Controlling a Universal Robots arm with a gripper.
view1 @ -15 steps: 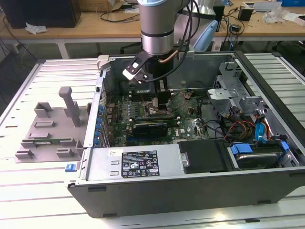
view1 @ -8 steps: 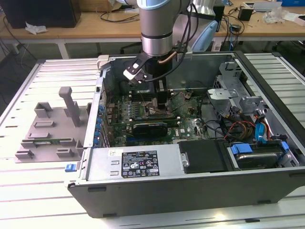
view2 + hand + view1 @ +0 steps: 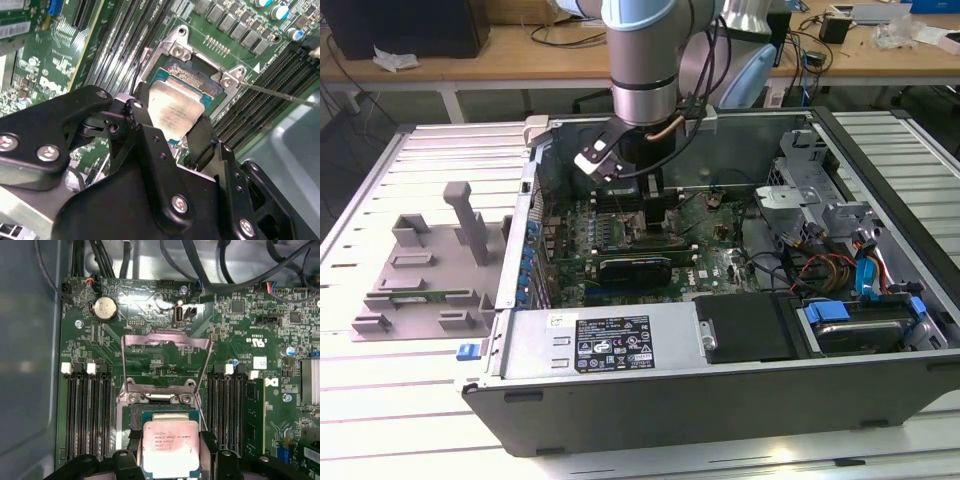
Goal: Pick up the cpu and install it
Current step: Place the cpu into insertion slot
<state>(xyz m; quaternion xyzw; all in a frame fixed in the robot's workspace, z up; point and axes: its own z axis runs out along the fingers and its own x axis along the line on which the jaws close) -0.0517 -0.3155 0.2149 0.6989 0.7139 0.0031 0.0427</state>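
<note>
End effector low inside the open computer case, fingers closed on the cpu by its edges, chip over the open socket, seemingly not yet seated, load plate raised on the far side.

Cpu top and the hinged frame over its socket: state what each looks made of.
The cpu top looks like plated metal: silver-grey, dull sheen, print on it. The hinged frame looks like thin stamped steel, bare and shiny; the alloy cannot be told.
</note>
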